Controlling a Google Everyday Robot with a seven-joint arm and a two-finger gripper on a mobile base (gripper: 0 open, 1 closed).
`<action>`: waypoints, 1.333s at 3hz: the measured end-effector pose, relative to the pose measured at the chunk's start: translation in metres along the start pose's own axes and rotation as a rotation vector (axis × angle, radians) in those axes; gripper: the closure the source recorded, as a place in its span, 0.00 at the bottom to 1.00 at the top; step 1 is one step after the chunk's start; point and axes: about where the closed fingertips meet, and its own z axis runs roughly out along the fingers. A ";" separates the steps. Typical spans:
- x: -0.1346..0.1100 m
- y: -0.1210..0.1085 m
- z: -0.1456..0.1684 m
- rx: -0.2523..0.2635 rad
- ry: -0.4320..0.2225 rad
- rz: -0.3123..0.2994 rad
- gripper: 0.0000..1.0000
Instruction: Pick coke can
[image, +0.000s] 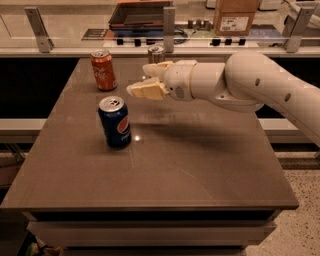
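Observation:
The coke can (103, 70), orange-red with white script and a silver top, stands upright at the far left of the brown table (200, 165). My gripper (142, 80) hovers above the table to the right of the can, about one can-width away, with its cream fingers (147, 91) pointing left. The jaws stand apart and hold nothing. The white arm reaches in from the right.
A blue Pepsi can (114, 121) stands upright in front of and below the gripper. A slim silver can (156, 52) stands at the table's far edge, partly hidden behind the gripper. A rail with posts, a tray and a cardboard box (235, 17) lie beyond the table.

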 end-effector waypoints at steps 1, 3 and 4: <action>0.003 -0.015 0.005 0.011 -0.009 0.008 0.63; 0.004 -0.031 0.032 0.030 -0.005 0.015 0.39; 0.002 -0.027 0.045 0.049 0.013 0.006 0.38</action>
